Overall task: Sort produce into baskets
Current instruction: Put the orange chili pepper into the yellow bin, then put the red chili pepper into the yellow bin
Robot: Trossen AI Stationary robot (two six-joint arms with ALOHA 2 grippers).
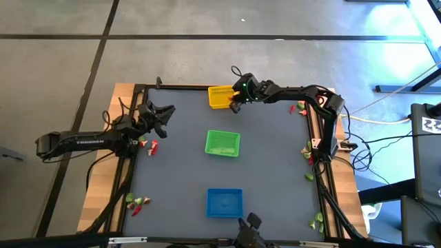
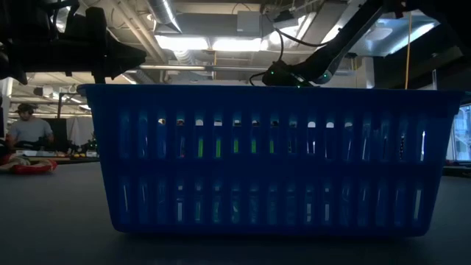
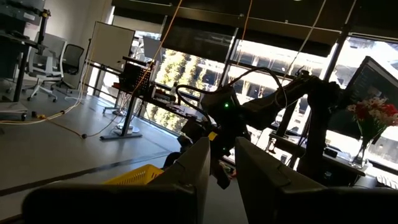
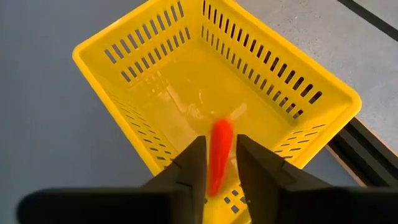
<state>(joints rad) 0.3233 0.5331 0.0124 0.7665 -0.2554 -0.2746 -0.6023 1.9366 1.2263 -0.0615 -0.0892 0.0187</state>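
Observation:
My right gripper (image 1: 236, 100) hangs over the near right part of the yellow basket (image 1: 219, 96), at the far edge of the mat, shut on an orange-red produce piece (image 4: 219, 155). The basket's floor (image 4: 186, 93) looks bare. The green basket (image 1: 222, 142) stands mid-table and the blue basket (image 1: 224, 202) near the front; the blue basket fills the low view (image 2: 265, 158). My left gripper (image 1: 165, 116) is raised at the table's left, pointing toward the right arm, its fingers (image 3: 193, 168) a narrow gap apart and empty. My right gripper pinches the long orange-red piece between its two fingers (image 4: 196, 165), about its lower half (image 4: 215, 177). The fingers point down, slanting into the basket. The piece runs along the fingers, its end (image 4: 222, 127) sticking out past the tips, clear of the basket floor.
Loose red and green produce lies in small heaps at the table's left edge (image 1: 148, 145), near left corner (image 1: 138, 203), far right (image 1: 300, 107), right edge (image 1: 308, 153) and near right corner (image 1: 318, 220). A person sits in the room beyond (image 2: 29, 129).

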